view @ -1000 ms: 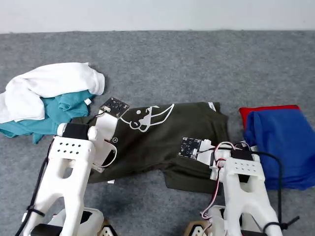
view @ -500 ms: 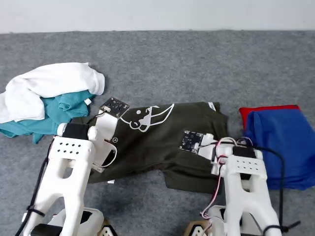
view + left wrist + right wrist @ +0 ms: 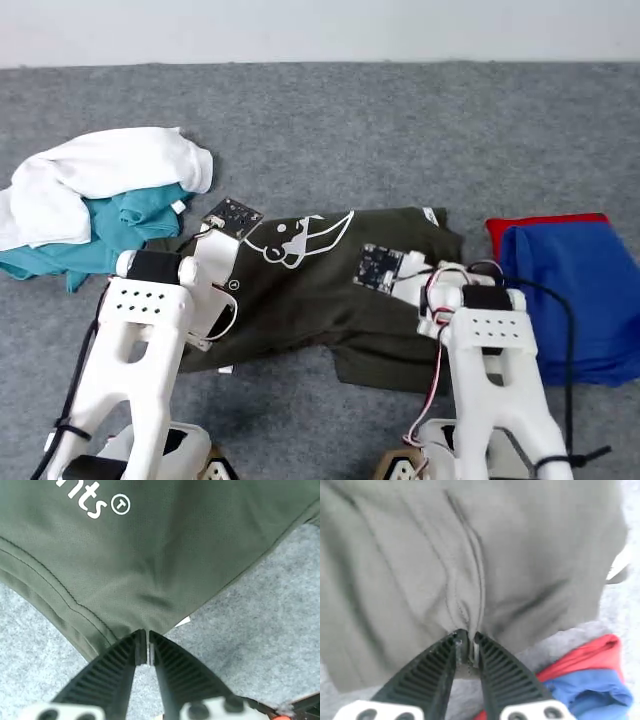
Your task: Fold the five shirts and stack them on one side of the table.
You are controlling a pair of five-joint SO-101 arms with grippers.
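2 arms at the bench's (image 3: 400, 130) near edge: left arm (image 3: 150, 330) toward the near left corner, right arm (image 3: 490, 350) toward the near right.

Left end effector (image 3: 144, 635): clenched on a hem corner of the olive shirt (image 3: 165, 545), with fabric pinched between the jaw tips. White print (image 3: 120, 504) sits just past the pinch point.

Right end effector (image 3: 467, 636): clenched on a raised crease of the same shirt (image 3: 420, 555), jaws almost touching with cloth between them.

Shirt count is 5:
- 1 olive shirt (image 3: 320, 290): mid-bench, spread out and wrinkled, with a white graphic (image 3: 300, 238) on its far part. Both arms are over it, left on its left side and right on its right side.
- 1 blue shirt (image 3: 570, 290): at the right edge, folded, lying on the red one, just beside the olive shirt.
- 1 red shirt (image 3: 540, 222): under the blue one, with a strip showing on the far side.
- 1 teal shirt (image 3: 120, 225): at the left edge, crumpled, touching the olive shirt's left end.
- 1 white shirt (image 3: 100, 175): bunched on top of the teal one, on its far side.

That makes 2 piles, red and blue at the right edge and teal and white at the left edge, well apart with the olive shirt between them. Grey bench surface runs from there to the far edge.
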